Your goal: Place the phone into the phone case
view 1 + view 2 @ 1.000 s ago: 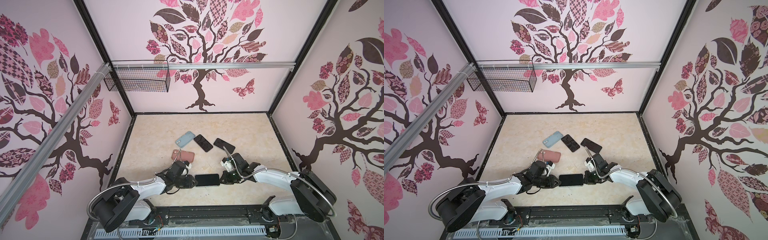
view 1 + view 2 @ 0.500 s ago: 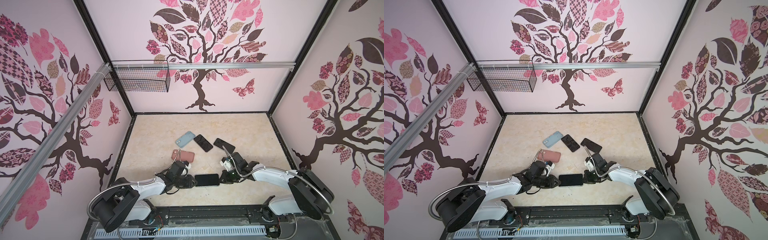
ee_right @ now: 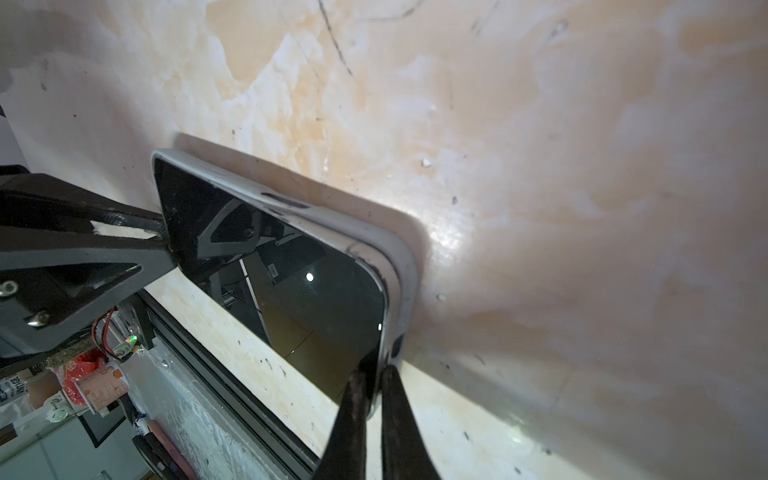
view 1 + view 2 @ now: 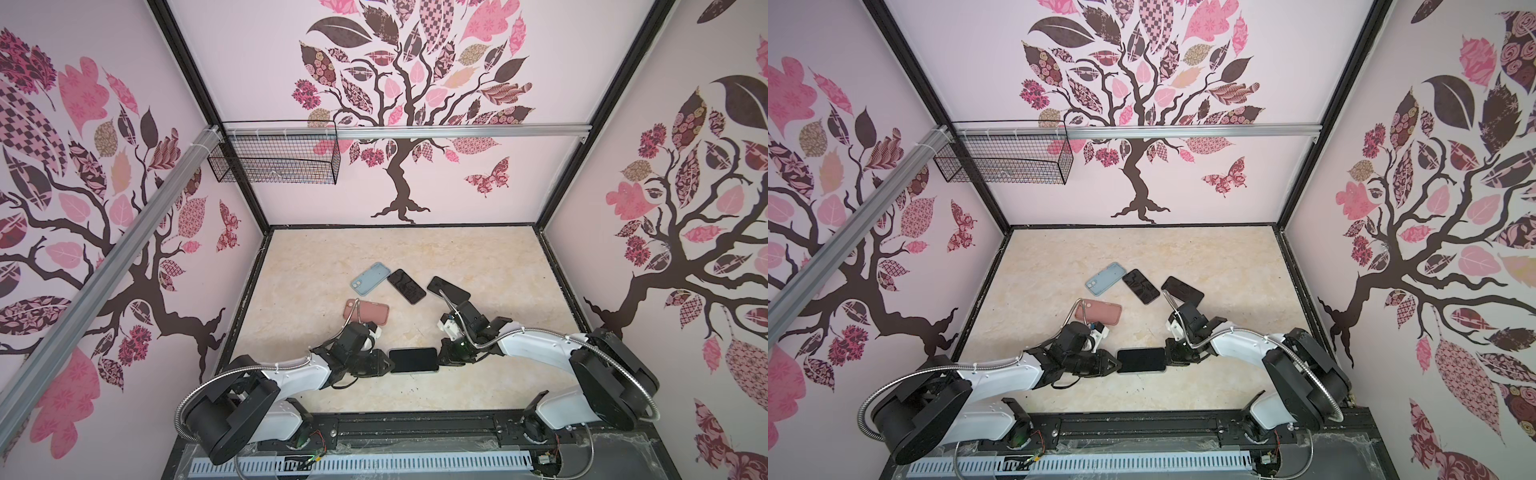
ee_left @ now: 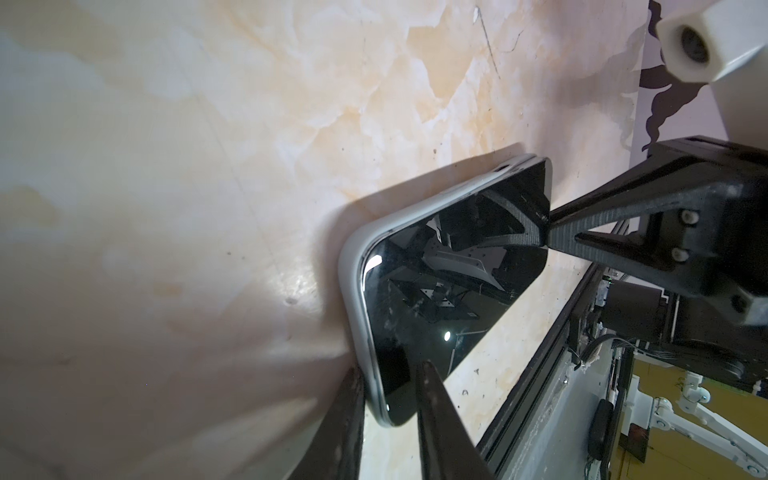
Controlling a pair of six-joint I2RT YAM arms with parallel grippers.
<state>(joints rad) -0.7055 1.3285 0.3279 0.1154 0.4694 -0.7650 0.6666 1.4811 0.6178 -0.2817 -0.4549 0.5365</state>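
Observation:
A black phone (image 4: 413, 360) lies screen up near the front edge, only partly seated in a pale phone case (image 5: 353, 266) whose rim shows round it (image 3: 399, 266). My left gripper (image 4: 388, 363) is at its left end. In the left wrist view the left gripper (image 5: 388, 370) has one finger over the screen's edge and one beside the case's rim, part shut. My right gripper (image 4: 439, 360) meets the right end. In the right wrist view the right gripper (image 3: 374, 374) has its fingers nearly together, pinching the phone's end edge. Both top views show the phone (image 4: 1140, 360) spanning between the two grippers.
Behind the grippers lie a pink case (image 4: 368, 312), a light blue case (image 4: 370, 276) and two more black phones (image 4: 407, 286) (image 4: 448, 289). A wire basket (image 4: 274, 160) hangs on the back wall. The black front rail (image 5: 552, 332) runs close beside the held phone.

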